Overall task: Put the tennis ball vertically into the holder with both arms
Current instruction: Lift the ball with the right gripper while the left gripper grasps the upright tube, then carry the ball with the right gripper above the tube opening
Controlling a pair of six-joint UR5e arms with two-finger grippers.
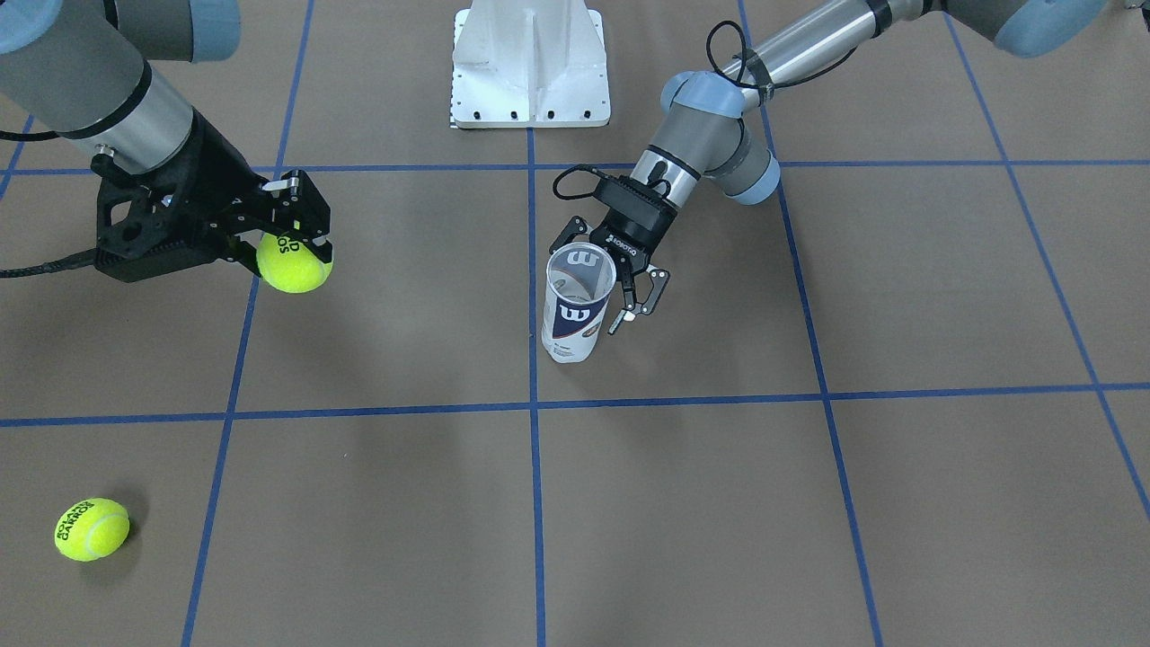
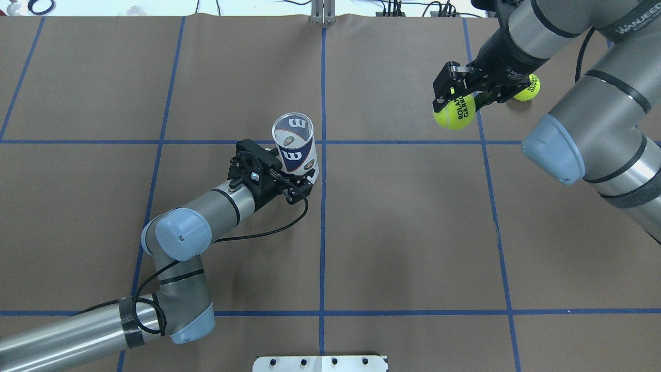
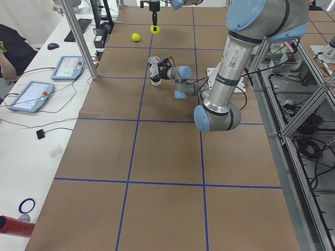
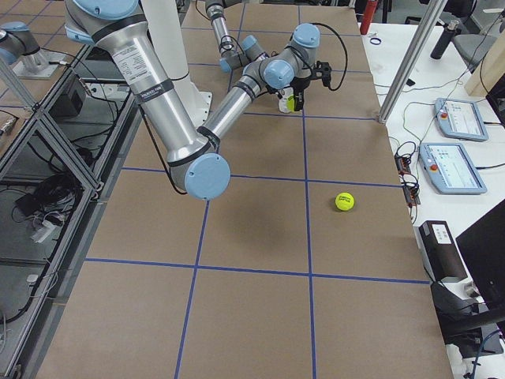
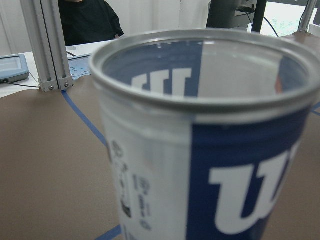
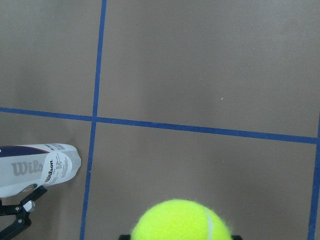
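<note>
Overhead exterior: left gripper (image 2: 297,178) reaches in low from 7 o'clock, elbow bent, fingers open round the upright holder (image 2: 294,150) near table centre, while right gripper (image 2: 457,98) hangs at 2 o'clock pinching a tennis ball (image 2: 454,113) above the table (image 2: 403,232).

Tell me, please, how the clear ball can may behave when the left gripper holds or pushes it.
The Wilson ball can looks empty, so probably light. It stands tall on a narrow base, so a push near its rim may tip it. Its thin clear wall might flex in the left gripper.
</note>
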